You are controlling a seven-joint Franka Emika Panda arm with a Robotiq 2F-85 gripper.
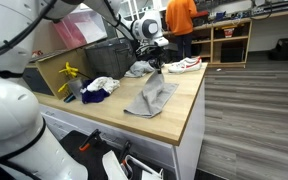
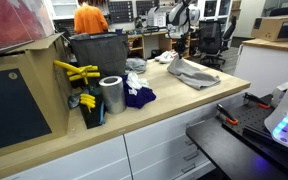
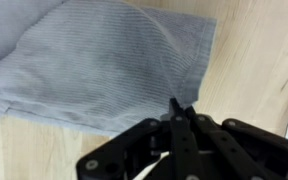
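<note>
We see the claw (image 3: 176,110) pinched together on an edge of the grey cloth (image 3: 104,65); soft, finely ribbed, it lies rumpled on the pale wooden tabletop (image 3: 254,60); dark blue rag (image 2: 137,97) and shiny metal cylinder (image 2: 111,95) sit side by side.

My gripper (image 3: 181,112) sits at the far end of the cloth (image 1: 152,97), which lies on the counter (image 1: 184,125) toward its right side. In an exterior view, rags (image 1: 99,88) lie left of the cloth. A bin (image 1: 109,55) stands behind them, and a shoe (image 1: 187,64) lies far right.
</note>
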